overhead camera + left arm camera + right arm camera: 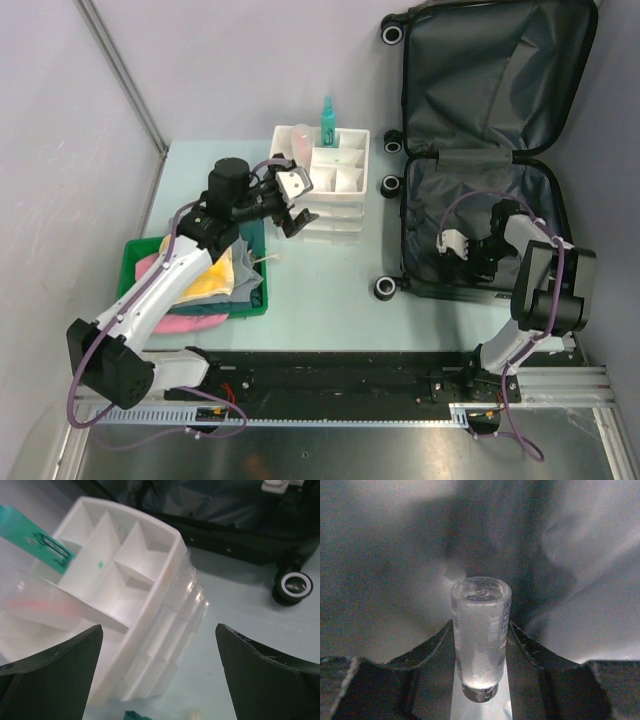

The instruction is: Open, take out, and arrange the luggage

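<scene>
Deep in the luggage [480, 70], right hand [480, 630] pinches a clear vial [480, 610], hidden from above; left hand [157, 627] gapes.

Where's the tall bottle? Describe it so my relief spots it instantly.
Find the open luggage on the right. Left of it sits the white compartmented box; the bottle stands at its far edge, the only teal thing there.

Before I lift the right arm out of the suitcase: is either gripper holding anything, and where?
The right gripper grips a small clear bottle by its lower sides. The left gripper is open and holds nothing.
</scene>
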### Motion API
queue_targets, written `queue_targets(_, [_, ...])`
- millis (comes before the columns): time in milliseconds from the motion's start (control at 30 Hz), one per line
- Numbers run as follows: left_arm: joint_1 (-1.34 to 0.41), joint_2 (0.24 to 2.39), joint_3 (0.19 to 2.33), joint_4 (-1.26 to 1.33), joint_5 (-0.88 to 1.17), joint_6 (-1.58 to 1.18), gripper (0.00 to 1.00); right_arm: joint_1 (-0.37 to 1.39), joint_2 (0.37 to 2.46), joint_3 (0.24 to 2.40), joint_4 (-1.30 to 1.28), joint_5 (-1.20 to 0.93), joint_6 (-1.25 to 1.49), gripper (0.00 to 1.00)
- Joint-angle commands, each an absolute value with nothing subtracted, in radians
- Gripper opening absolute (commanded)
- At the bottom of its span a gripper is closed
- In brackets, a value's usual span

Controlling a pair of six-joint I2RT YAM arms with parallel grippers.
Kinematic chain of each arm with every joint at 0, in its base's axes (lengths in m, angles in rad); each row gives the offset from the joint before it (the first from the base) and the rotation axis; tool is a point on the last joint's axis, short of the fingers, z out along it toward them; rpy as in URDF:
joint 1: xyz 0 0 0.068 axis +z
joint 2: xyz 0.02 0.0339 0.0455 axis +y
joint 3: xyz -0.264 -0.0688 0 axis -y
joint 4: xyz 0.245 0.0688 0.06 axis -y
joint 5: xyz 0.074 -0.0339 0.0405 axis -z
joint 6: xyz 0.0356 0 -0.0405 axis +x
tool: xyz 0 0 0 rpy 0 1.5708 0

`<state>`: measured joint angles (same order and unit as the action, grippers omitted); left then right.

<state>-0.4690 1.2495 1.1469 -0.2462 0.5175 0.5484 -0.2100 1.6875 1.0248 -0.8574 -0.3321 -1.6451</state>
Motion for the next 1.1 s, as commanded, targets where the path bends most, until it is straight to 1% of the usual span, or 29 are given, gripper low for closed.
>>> queue_targets(0, [-0.474,1.247,1.241,-0.184,0.555,0.534,1.00,-0.213,1.538,1.028,-0.883,-0.408,-1.565,0.21])
queue_targets(67, [-0.476,1.255,1.255,-0.173,0.578,0.535,1.00,-0.212,1.488,1.038,-0.890,-0.457,-1.475,0.13])
queue_targets(100, [-0.477,1.265,1.272,-0.169,0.583,0.538,1.00,-0.210,1.471,1.061,-0.885,-0.469,-1.427,0.06])
queue_targets(167, [-0.479,1.276,1.288,-0.154,0.606,0.554,1.00,-0.204,1.436,1.100,-0.853,-0.511,-1.327,0.00])
queue_targets(200, [-0.483,1.288,1.302,-0.144,0.614,0.560,1.00,-0.204,1.431,1.121,-0.839,-0.526,-1.204,0.00])
queue_targets(267, [-0.491,1.298,1.313,-0.105,0.626,0.577,1.00,-0.193,1.431,1.205,-0.783,-0.570,-1.055,0.00])
queue_targets(300, [-0.494,1.311,1.324,-0.086,0.627,0.580,1.00,-0.189,1.434,1.239,-0.766,-0.589,-0.904,0.00])
queue_targets(333, [-0.497,1.319,1.331,-0.068,0.630,0.587,1.00,-0.187,1.448,1.324,-0.750,-0.612,-0.803,0.00])
queue_targets(367, [-0.503,1.327,1.338,-0.022,0.632,0.589,1.00,-0.178,1.456,1.362,-0.706,-0.661,-0.711,0.00])
queue_targets(400, [-0.508,1.345,1.347,-0.005,0.632,0.581,1.00,-0.175,1.462,1.408,-0.677,-0.682,-0.493,0.00])
queue_targets(500, [-0.529,1.380,1.357,0.150,0.633,0.572,1.00,-0.163,1.512,1.569,-0.539,-0.773,-0.141,0.00])
queue_targets(533, [-0.538,1.390,1.367,0.167,0.643,0.595,1.00,-0.163,1.528,1.598,-0.507,-0.800,0.061,0.00])
queue_targets(567, [-0.560,1.399,1.371,0.188,0.656,0.630,1.00,-0.163,1.554,1.630,-0.432,-0.860,0.178,0.00])
queue_targets(600, [-0.572,1.410,1.365,0.198,0.701,0.741,1.00,-0.164,1.563,1.635,-0.392,-0.899,0.272,0.00])
queue_targets(633, [-0.584,1.413,1.356,0.210,0.719,0.823,1.00,-0.163,1.574,1.631,-0.320,-0.943,0.443,0.00])
queue_targets(667, [-0.609,1.416,1.341,0.216,0.744,0.907,1.00,-0.158,1.600,1.623,-0.307,-1.009,0.512,0.00])
queue_targets(700, [-0.620,1.420,1.312,0.221,0.765,1.077,1.00,-0.153,1.615,1.626,-0.322,-1.020,0.559,0.00])
queue_targets(733, [-0.630,1.427,1.299,0.222,0.814,1.157,1.00,-0.140,1.637,1.634,-0.412,-1.050,0.587,0.00])
queue_targets(800, [-0.658,1.451,1.275,0.222,0.840,1.362,1.00,-0.123,1.675,1.643,-0.524,-1.091,0.554,0.00])
queue_targets(833, [-0.666,1.463,1.273,0.222,0.865,1.412,1.00,-0.104,1.664,1.617,-0.552,-1.063,0.551,0.00])
queue_targets(900, [-0.695,1.502,1.287,0.222,0.890,1.518,1.00,-0.095,1.616,1.518,-0.528,-1.049,0.607,0.00])
queue_targets(967, [-0.728,1.537,1.301,0.222,0.923,1.569,0.99,-0.075,1.608,1.458,-0.482,-1.098,0.723,0.00])
queue_targets(1067, [-0.768,1.566,1.293,0.222,0.969,1.663,0.97,-0.045,1.591,1.379,-0.423,-1.167,0.798,0.00])
